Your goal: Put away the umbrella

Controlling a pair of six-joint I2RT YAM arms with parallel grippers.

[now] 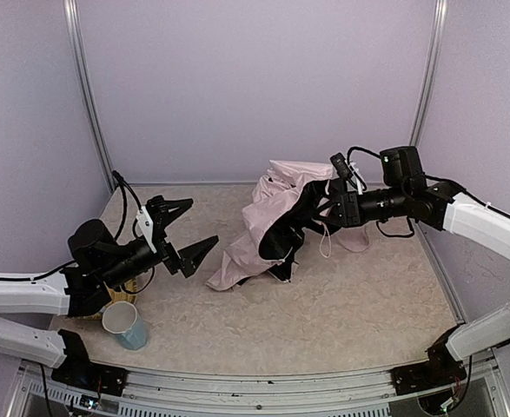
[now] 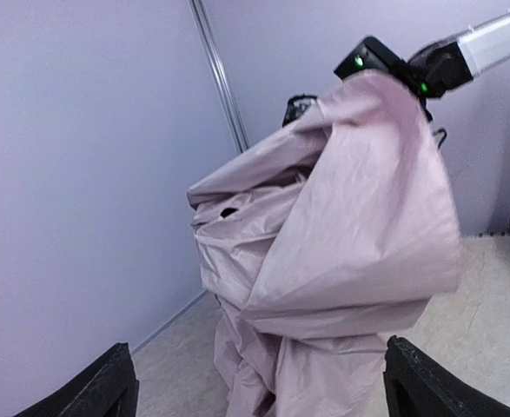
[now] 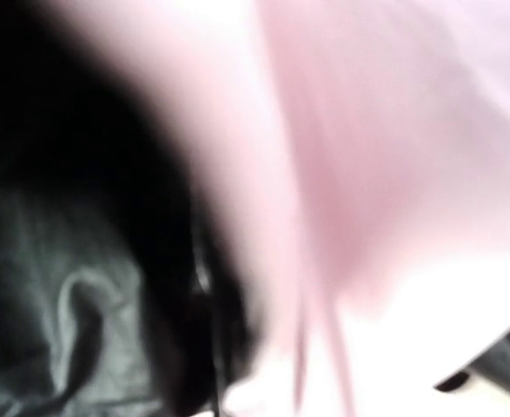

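Pink umbrella slumps on the desk, long axis running 8 to 2 o'clock, high end clamped in the right fingers. Left fingers gape empty, its fabric near at their 3 o'clock.

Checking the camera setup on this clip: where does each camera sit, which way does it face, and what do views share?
Top external: above and behind, looking down on the table; both arms show, left gripper open, right gripper in the umbrella.
Left wrist: on the left arm, facing the umbrella; own fingertips at bottom corners.
Right wrist: against the umbrella, blurred; own fingers not discernible.
Shared: the umbrella in all; right arm in the first two.
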